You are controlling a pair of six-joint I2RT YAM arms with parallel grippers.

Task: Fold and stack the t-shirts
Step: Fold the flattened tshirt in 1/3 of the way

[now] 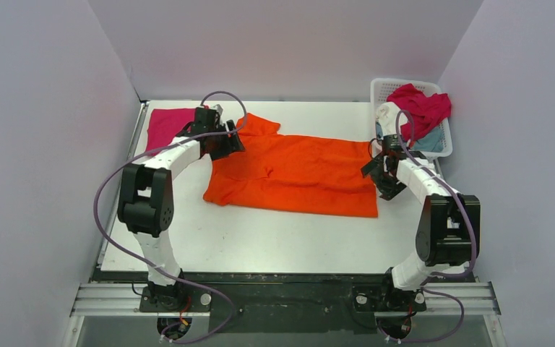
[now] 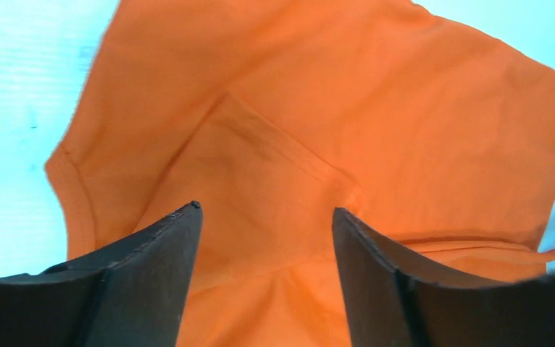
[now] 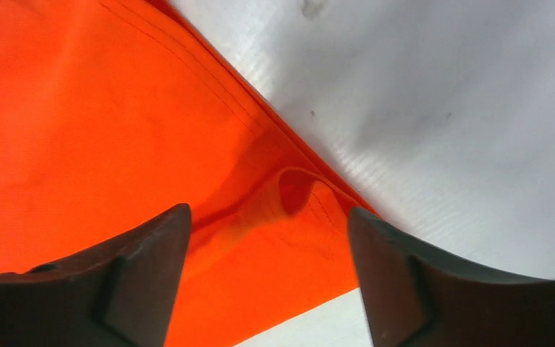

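A bright orange t-shirt [image 1: 296, 173] lies spread across the middle of the table, collar end to the left, hem to the right. My left gripper [image 1: 225, 139] is open and hovers over its upper left part by a sleeve; the left wrist view shows orange cloth [image 2: 274, 166] between the spread jaws. My right gripper [image 1: 377, 165] is open over the shirt's right hem corner [image 3: 296, 195], which is slightly puckered. A magenta-pink shirt [image 1: 168, 124] lies folded at the far left. Crimson [image 1: 423, 105], white [image 1: 388, 113] and grey-blue [image 1: 426, 142] shirts sit in the basket.
A white plastic lattice basket [image 1: 386, 87] stands at the far right corner of the table. Grey walls close in left, right and behind. Purple cables loop from both arms. Bare table surface [image 1: 274, 242] lies in front of the orange shirt.
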